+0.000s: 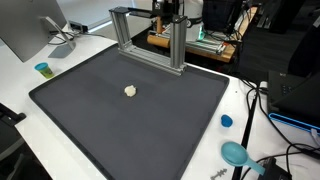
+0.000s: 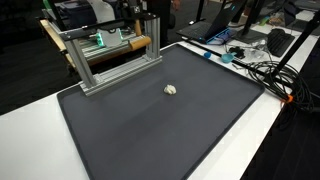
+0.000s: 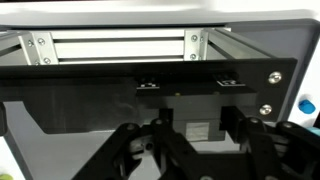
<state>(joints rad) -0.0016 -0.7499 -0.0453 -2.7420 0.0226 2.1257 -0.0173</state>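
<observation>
In an exterior view the camera is standing high off one long edge of the large dark grey rectangular mat [image 1: 130, 120]. It is looking down across the mat at middle range toward the silver aluminium bar frame [image 1: 148, 38] on the mat's far edge.

In an exterior view the camera is looking down from beyond a corner of the mat [image 2: 170, 130].

Both are sharing the mat, the frame [image 2: 110, 55] and the small pale lump [image 1: 131, 90] [image 2: 171, 89] near the mat's middle.

The wrist camera is sitting close against the frame [image 3: 120, 45], looking steeply down on it past the black gripper [image 3: 195, 150].
</observation>
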